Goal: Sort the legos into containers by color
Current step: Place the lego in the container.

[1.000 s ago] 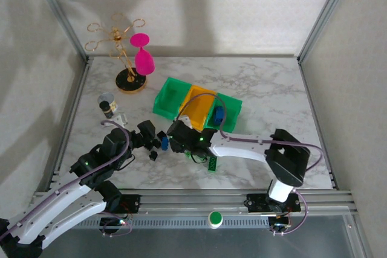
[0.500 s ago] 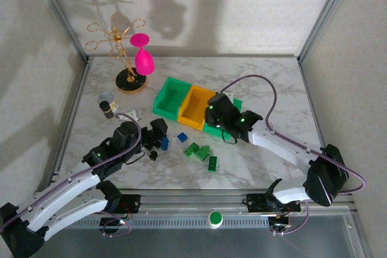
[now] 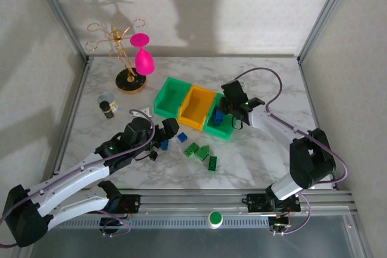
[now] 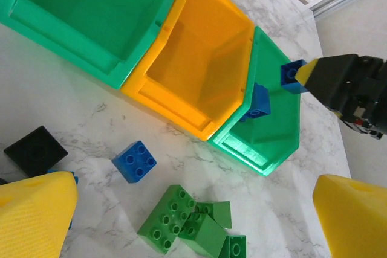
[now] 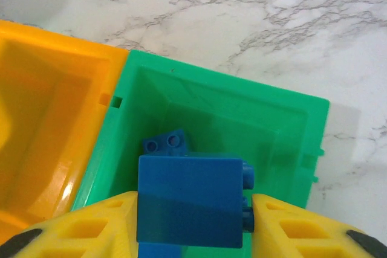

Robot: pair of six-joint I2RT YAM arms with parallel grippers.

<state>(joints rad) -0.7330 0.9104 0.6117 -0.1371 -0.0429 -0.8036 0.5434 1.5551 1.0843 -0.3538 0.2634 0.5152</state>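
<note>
R gripper (image 3: 222, 112), swung over from table (image 3: 254, 161) centre, is clamping a blue lego (image 5: 188, 200) above the right green bin (image 5: 230, 69), lining up the drop onto another blue (image 5: 164, 143) there; L gripper (image 3: 168, 130) is hovering wide apart nr loose legos (image 4: 175, 219).

Gold wire stand (image 3: 130, 81), pink glass (image 3: 144, 61) hung on it (upside down), small dark-capped bottle (image 3: 107, 107), marble table (image 3: 266, 83)
</note>
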